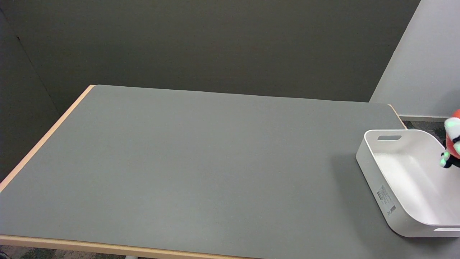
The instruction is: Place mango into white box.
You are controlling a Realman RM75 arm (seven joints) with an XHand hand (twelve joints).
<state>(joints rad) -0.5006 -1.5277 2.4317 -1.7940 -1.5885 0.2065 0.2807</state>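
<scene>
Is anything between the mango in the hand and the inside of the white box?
Nothing visible. The right hand holds the mango above the white box, whose visible interior looks empty, at the picture's right edge.

You're in a bare lab test bay: a grey desk [201, 165] boxed in by dark partition panels [215, 43]

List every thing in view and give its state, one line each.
Hand: at the right edge over the box, mostly out of frame, fingers around a red thing.
Mango: red, held in the hand above the box, not yet set down.
Box: white, open-topped, upright at the table's right side, partly cut off; nothing seen inside.
Table: grey top, bare apart from the box.
</scene>
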